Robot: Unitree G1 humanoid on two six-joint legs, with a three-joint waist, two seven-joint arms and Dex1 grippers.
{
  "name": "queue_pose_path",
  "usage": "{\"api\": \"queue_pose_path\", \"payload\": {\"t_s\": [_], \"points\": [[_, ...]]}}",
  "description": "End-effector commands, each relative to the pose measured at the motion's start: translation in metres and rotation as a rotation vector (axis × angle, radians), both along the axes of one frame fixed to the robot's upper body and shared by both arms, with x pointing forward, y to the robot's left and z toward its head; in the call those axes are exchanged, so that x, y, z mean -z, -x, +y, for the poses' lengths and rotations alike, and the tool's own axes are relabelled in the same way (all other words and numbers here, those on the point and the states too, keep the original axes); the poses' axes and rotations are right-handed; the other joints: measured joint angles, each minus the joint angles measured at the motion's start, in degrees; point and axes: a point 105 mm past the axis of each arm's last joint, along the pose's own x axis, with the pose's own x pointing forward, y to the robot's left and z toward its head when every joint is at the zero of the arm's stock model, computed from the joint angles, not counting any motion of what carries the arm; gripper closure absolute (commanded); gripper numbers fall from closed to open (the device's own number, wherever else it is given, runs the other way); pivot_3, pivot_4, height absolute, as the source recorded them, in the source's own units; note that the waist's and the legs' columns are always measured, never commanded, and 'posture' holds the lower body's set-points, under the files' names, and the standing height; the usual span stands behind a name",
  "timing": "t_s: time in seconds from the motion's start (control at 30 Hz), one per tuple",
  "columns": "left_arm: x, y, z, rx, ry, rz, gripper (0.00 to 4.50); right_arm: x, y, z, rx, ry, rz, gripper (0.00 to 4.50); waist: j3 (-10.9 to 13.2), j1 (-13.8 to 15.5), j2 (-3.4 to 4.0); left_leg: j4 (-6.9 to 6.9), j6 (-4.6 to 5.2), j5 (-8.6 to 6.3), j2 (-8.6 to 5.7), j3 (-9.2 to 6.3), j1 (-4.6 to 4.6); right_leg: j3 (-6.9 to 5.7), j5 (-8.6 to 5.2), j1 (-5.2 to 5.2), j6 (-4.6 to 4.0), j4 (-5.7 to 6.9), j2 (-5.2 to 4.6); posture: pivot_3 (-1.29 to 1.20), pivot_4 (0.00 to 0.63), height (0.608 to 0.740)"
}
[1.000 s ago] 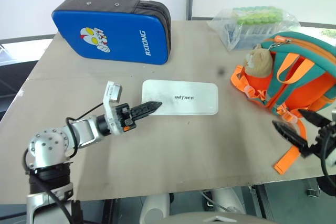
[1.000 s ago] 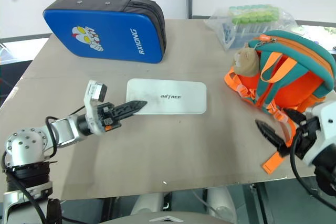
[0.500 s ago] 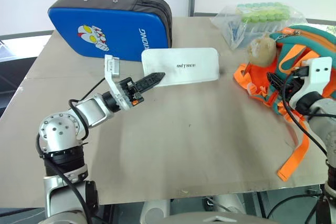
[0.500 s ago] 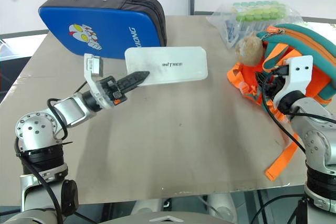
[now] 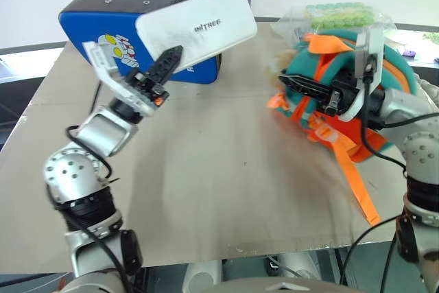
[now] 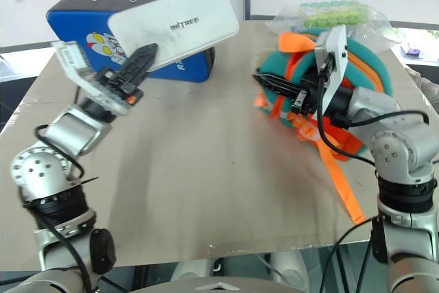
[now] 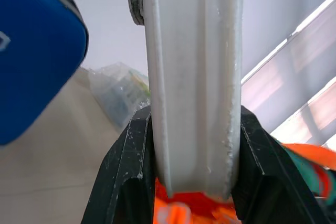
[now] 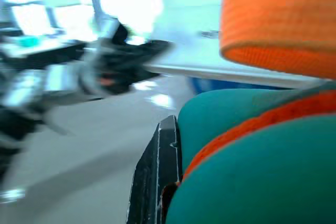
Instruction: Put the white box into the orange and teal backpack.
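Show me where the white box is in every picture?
Left eye view: white box up top, left of centre, held by the left end effector.
Right eye view: the same, nearer the left.
Left wrist view: edge-on, clamped.
Right wrist view: can't tell.
Shared landmark: blue padded case behind it.

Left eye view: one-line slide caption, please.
Left gripper lifts the white box off the table while right gripper grips the orange and teal backpack.

1. The white box [image 5: 197, 27], clamped in the left gripper's [image 5: 167, 62] black fingers, is plain white with small black lettering.
2. The backpack [image 5: 343, 94], at the right gripper [image 5: 291, 84], is teal with orange straps.
3. Behind the left hand, the padded case [image 5: 103, 32] is blue, black-edged, with a red-and-white cartoon figure.
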Motion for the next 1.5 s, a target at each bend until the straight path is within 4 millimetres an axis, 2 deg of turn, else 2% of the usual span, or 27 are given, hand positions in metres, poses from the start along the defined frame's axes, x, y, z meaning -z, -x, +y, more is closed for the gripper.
{"api": "queue_pose_path", "payload": {"t_s": [0.03,0.2,0.3,0.57,0.73,0.8,1.0,1.2,1.37,1.5], "points": [[-0.022,0.031,0.007,0.087,0.001,-0.156,3.31,0.003,0.018,-0.002,-0.093,0.084,-0.013,4.47,0.00,0.15,0.00,-0.05,0.00,0.00,0.00,0.01,0.00,0.00,0.00,0.00,0.00,-0.06,-0.04,0.00,0.150,0.740],[-0.011,0.058,0.005,0.178,-0.139,-0.202,3.31,0.028,0.000,-0.012,-0.003,0.185,-0.001,4.47,0.00,0.38,-0.02,-0.07,-0.01,0.00,-0.07,0.14,-0.11,-0.03,0.01,0.03,0.03,-0.31,-0.15,0.00,0.150,0.740],[-0.009,0.069,0.004,0.225,-0.164,-0.206,3.31,0.030,-0.003,-0.016,-0.001,0.176,0.011,4.47,0.01,0.49,-0.01,-0.06,-0.01,0.00,-0.08,0.14,-0.10,-0.04,0.01,0.03,0.02,-0.31,-0.15,0.00,0.150,0.740],[-0.020,0.087,0.034,0.206,-0.135,-0.206,3.31,0.037,-0.017,-0.025,0.024,0.190,0.022,4.47,0.02,-0.02,0.00,-0.05,-0.01,0.00,-0.02,0.12,0.09,0.00,-0.13,0.04,-0.22,-0.03,-0.07,0.00,0.150,0.740],[-0.019,0.095,0.035,0.241,-0.170,-0.195,3.31,0.034,-0.024,-0.025,0.030,0.190,0.018,4.47,0.03,0.16,0.00,-0.05,-0.01,0.00,-0.01,0.14,0.08,0.00,-0.14,0.03,-0.22,-0.04,-0.06,0.00,0.150,0.740],[-0.010,0.096,0.030,0.250,-0.228,-0.182,3.31,0.031,-0.023,-0.022,0.023,0.189,0.013,4.47,0.03,0.22,0.00,-0.05,-0.01,0.00,-0.03,0.15,0.08,0.01,-0.14,0.04,-0.22,-0.04,-0.09,0.00,0.150,0.740],[0.024,0.096,0.006,0.297,-0.473,-0.202,3.31,0.022,-0.018,-0.017,-0.004,0.176,0.005,4.47,0.04,0.26,0.02,-0.06,-0.02,0.00,-0.04,0.19,0.08,0.03,-0.14,0.04,-0.24,-0.08,-0.08,0.00,0.150,0.740],[0.026,0.077,-0.007,0.291,-0.665,-0.314,3.31,0.017,-0.003,-0.020,-0.066,0.179,0.000,4.47,0.05,0.68,0.03,-0.05,-0.02,0.00,-0.03,0.16,0.08,0.00,-0.14,0.04,-0.24,-0.06,-0.07,0.00,0.150,0.740],[0.015,0.060,-0.006,0.271,-0.753,-0.360,3.31,0.020,0.007,-0.024,-0.110,0.191,0.003,4.47,0.07,0.66,0.05,-0.05,-0.01,0.00,-0.03,0.18,0.04,0.03,-0.13,0.04,-0.22,-0.10,-0.07,0.00,0.150,0.740],[0.010,0.047,-0.031,0.317,-0.841,-0.401,3.31,0.021,0.007,-0.022,-0.112,0.185,-0.007,4.47,0.09,0.70,0.07,-0.06,-0.01,0.00,-0.03,0.17,0.04,0.02,-0.11,0.03,-0.16,-0.10,-0.04,0.00,0.150,0.740]]}}
